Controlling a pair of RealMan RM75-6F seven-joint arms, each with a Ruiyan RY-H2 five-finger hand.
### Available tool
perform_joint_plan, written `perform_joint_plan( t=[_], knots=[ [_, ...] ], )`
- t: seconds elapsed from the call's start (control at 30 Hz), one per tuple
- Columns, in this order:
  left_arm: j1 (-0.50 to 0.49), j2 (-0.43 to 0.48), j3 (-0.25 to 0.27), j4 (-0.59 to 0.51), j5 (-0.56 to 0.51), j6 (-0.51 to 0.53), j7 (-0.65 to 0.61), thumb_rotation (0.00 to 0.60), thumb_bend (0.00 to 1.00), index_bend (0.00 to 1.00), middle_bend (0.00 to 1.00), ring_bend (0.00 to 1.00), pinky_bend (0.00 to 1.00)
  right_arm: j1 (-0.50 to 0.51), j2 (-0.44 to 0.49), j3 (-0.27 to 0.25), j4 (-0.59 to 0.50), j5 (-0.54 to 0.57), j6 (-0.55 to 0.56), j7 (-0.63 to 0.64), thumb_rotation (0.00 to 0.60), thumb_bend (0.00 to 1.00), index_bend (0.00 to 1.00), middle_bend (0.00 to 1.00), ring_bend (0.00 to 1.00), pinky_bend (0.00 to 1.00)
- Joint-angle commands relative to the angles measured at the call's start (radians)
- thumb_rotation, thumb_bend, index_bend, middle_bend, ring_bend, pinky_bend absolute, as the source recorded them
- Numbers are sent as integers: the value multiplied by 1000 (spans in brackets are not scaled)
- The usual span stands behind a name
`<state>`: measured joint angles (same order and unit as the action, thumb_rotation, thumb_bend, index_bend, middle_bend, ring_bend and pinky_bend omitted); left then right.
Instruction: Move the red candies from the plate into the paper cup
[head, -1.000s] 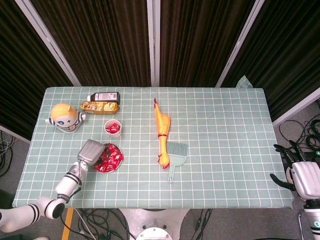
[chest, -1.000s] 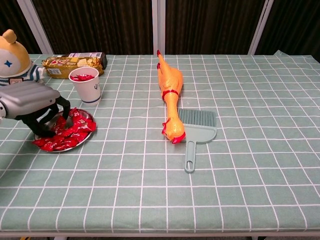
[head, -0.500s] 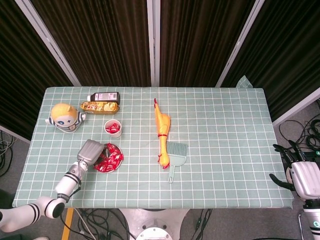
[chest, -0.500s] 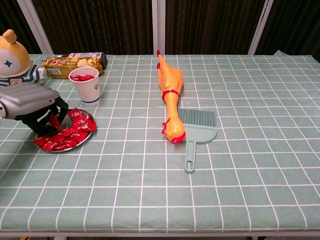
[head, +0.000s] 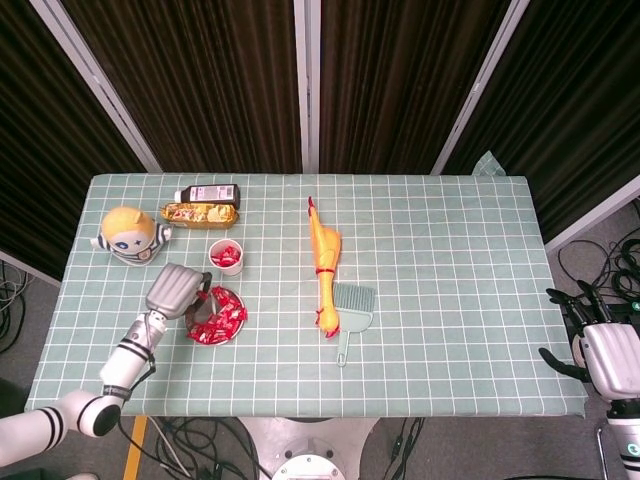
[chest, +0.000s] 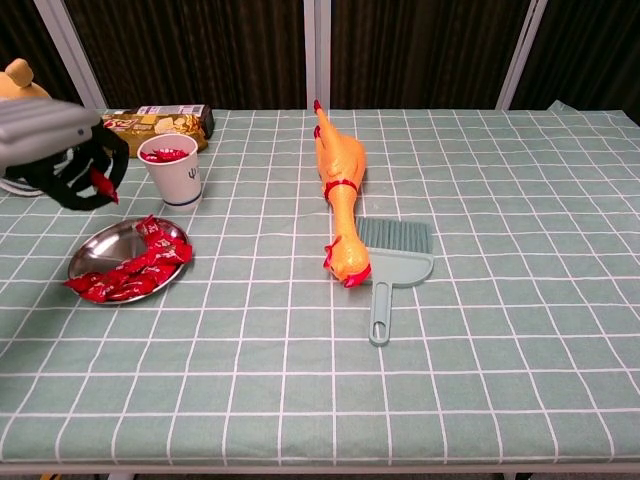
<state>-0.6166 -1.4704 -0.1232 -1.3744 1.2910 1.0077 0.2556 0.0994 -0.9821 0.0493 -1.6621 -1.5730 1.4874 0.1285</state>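
Note:
A metal plate (chest: 105, 243) (head: 232, 298) holds a heap of red candies (chest: 135, 268) (head: 218, 318) at the table's left. Behind it stands a white paper cup (chest: 170, 170) (head: 227, 258) with red candies inside. My left hand (chest: 62, 150) (head: 172, 291) is raised above the plate's left side, just left of the cup, and pinches one red candy (chest: 101, 181) in its dark fingertips. My right hand (head: 606, 352) hangs off the table's right front corner, fingers spread, holding nothing.
A yellow rubber chicken (chest: 340, 190) and a green dustpan brush (chest: 392, 262) lie mid-table. A snack bag (chest: 140, 128), a dark bottle (head: 208, 192) and a round toy figure (head: 132, 234) stand behind the cup at the back left.
My left hand has lifted off the plate with a red candy pinched in its fingers and moved up and back toward the cup. The right hand has stayed put.

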Motion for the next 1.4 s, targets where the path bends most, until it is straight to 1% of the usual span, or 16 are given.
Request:
perform_joint_plan(
  t=[0.03,0.13,0.23,0.33,0.43,0.63,0.87,1.1,1.23,1.33,1.4],
  knots=[
    [-29,29,-43,-36,-2,5,-2,600,379,647,845,725,968,1,0,1,1,1,0,1,600,93,171,275,60,326],
    [-72,29,-81,-33,-37,-37,8,600,379,646,844,725,968,-1,1,1,3,1,2,4,600,94,171,275,60,325],
    [-123,10,-119,5,-86,-91,15,600,379,640,845,725,968,-2,2,1,5,4,2,7,600,94,171,275,60,325],
    [-164,-10,-141,42,-140,-141,32,600,379,623,843,725,968,-3,2,2,8,8,3,10,600,94,171,275,60,325],
    [-197,-31,-150,76,-189,-179,57,600,378,608,841,725,968,-3,2,3,10,12,1,12,600,94,171,275,60,325],
    [-239,-70,-145,144,-266,-228,91,600,378,590,838,724,968,-1,1,6,13,21,-6,14,600,93,171,275,60,326],
    [-256,-87,-125,174,-313,-244,116,600,377,554,829,722,968,2,1,8,13,25,-13,12,600,93,171,275,60,325],
    [-261,-74,-112,153,-344,-231,144,600,377,460,819,717,968,1,1,7,12,24,-12,11,600,94,171,276,60,326],
    [-258,-63,-104,136,-357,-218,153,600,377,431,813,715,968,0,1,7,11,23,-11,11,600,93,171,276,60,328],
    [-244,-42,-101,107,-359,-188,151,600,377,367,802,709,968,-1,2,7,10,21,-7,12,600,94,171,276,60,328],
    [-220,-23,-108,75,-350,-141,127,600,376,317,794,703,968,-1,3,7,10,19,-6,11,600,93,171,276,60,328]
  ],
)
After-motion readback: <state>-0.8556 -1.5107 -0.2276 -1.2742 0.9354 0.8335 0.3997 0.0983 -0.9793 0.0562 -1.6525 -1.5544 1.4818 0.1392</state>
